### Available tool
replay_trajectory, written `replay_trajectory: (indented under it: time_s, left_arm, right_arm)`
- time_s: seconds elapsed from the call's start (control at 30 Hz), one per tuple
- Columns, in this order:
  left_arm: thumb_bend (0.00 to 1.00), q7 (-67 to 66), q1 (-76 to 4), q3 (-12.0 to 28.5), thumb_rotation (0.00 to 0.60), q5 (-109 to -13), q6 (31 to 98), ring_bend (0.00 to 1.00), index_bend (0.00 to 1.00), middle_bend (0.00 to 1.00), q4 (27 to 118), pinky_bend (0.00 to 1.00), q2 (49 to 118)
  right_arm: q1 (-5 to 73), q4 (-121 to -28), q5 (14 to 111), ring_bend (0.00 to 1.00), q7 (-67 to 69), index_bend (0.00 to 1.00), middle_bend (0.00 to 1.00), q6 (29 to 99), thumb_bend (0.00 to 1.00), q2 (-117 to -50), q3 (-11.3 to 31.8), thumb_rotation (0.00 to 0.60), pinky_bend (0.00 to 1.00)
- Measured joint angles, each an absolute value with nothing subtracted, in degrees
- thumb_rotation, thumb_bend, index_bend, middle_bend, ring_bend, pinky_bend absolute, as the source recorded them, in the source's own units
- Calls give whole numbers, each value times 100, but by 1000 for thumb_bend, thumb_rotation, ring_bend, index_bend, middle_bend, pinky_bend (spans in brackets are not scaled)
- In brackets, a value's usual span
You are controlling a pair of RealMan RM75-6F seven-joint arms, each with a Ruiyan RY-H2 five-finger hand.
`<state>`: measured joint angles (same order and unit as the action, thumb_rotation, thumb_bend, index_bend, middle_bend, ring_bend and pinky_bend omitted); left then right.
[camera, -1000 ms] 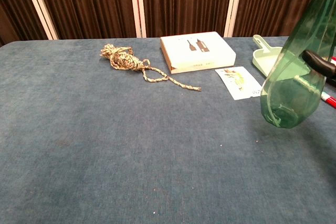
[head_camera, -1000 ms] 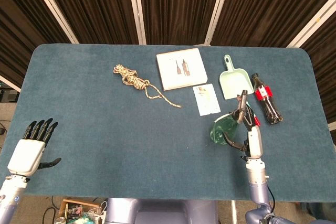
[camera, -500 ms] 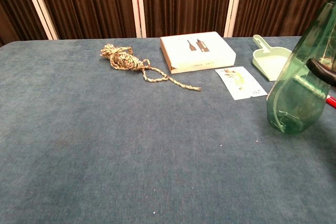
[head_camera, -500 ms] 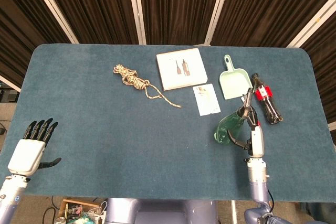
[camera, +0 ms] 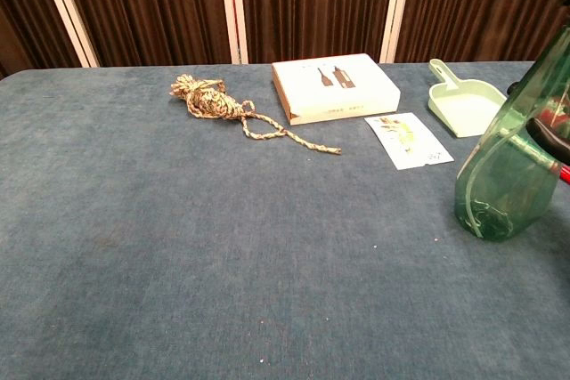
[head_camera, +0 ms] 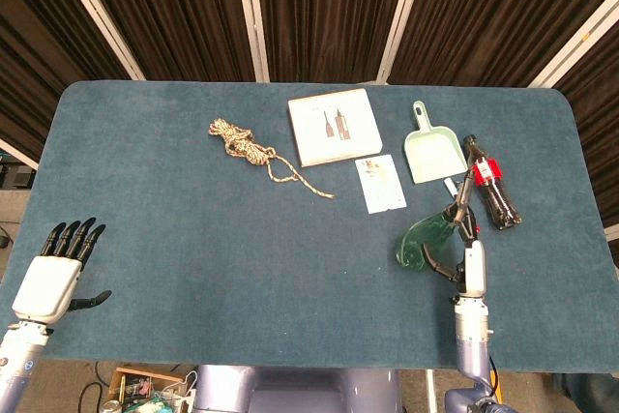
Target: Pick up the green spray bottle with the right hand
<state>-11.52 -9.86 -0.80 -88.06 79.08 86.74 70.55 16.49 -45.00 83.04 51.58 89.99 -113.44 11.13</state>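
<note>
The right robot hand held the green spray bottle near the right side of the tabletop. Its fingers were wrapped around the bottle, which leaned over with its bottom end low. It looked just above the tabletop, or maybe touching it; I could not tell which. A dustpan and a cola bottle lay close behind it. The grab part looked done. Next, the bottle needed setting down with a firm hold, so it would not slip. The left robot hand was far away, wide open, holding nothing.
</note>
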Motion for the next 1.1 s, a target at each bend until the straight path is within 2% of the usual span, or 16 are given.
replay_trajectory:
  time_s: [0.1,0.2,0.3,0.37,0.43,0.53,0.77,1.1]
  left_arm:
    - [69,-1147,-990,-87,600,-8809,7896,0,0,0,8671,13,7053]
    - [70,-1141,-987,-90,600,-8818,7907,0,0,0,8670,13,7051]
    - [70,-1123,-988,-94,600,-8829,7909,0,0,0,8671,14,7053]
    - [70,-1106,-992,-95,600,-8839,7910,0,0,0,8660,13,7059]
    - [69,-1107,-996,-95,600,-8840,7905,0,0,0,8650,13,7067]
    - [62,-1111,-1002,-94,600,-8834,7891,0,0,0,8644,13,7074]
    - [60,-1084,-1011,-104,600,-8835,7867,0,0,0,8651,14,7078]
    - [59,-1028,-1008,-114,600,-8873,7898,0,0,0,8641,13,7065]
  right_arm:
    - [1608,-4383,8315,0,5246,792,80,9046,730,-11408,1100,600,0]
    - [1567,-4244,8320,0,5345,674,43,9077,732,-11464,1089,600,0]
    - [1526,-4149,8327,0,5427,479,4,9066,688,-11489,1059,600,0]
    - [1512,-4109,8350,0,5430,285,0,9073,593,-11488,1034,600,0]
    - [1499,-4033,8406,0,5428,147,0,9118,506,-11490,995,600,0]
    - [1479,-3959,8474,0,5572,33,0,9162,415,-11497,929,600,0]
    - [1470,-3835,8571,0,5537,0,0,9098,316,-11499,815,600,0]
    - [1411,-3945,8629,0,5314,0,0,9296,273,-11449,808,600,0]
